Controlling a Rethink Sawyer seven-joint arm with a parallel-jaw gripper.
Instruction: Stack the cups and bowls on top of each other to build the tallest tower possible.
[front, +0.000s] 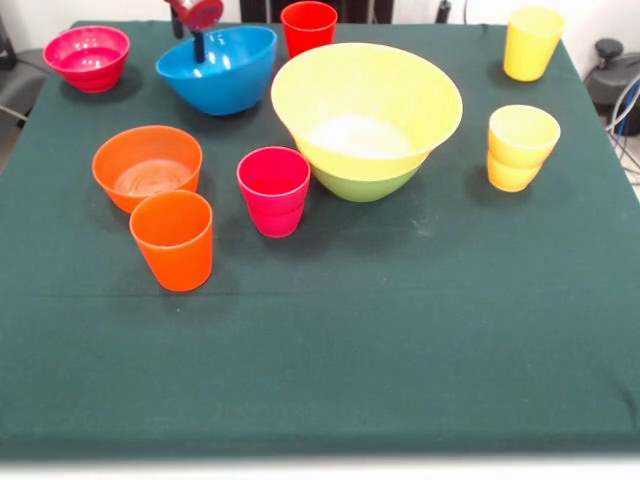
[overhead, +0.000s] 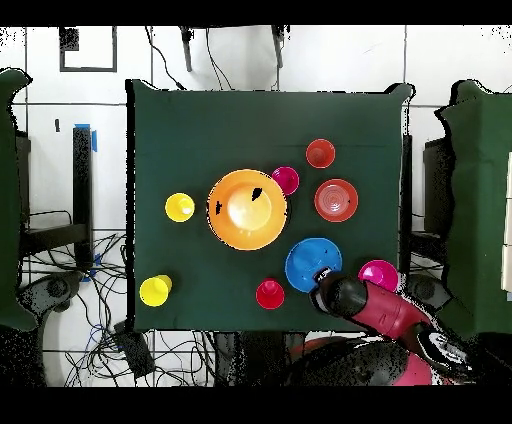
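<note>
The very large yellow bowl (front: 365, 100) sits nested in the green bowl (front: 365, 187) at mid-table; this tower also shows in the overhead view (overhead: 247, 209). The blue bowl (front: 222, 70) stands at the back. My gripper (front: 197, 42) hangs at the blue bowl's far left rim, and the overhead view shows the gripper (overhead: 322, 277) at the edge of the blue bowl (overhead: 310, 262). It does not grip the rim. The magenta-pink bowl (front: 88, 57), orange bowl (front: 147, 166), orange cup (front: 173, 240), pink cup (front: 274, 190) and red cup (front: 308, 27) stand apart.
A yellow cup (front: 532, 42) stands at the back right. Another yellow cup (front: 520, 147), which looks like two nested, stands right of the tower. The table is covered by a dark green cloth (front: 400, 340). Cables lie on the floor beyond the table edges.
</note>
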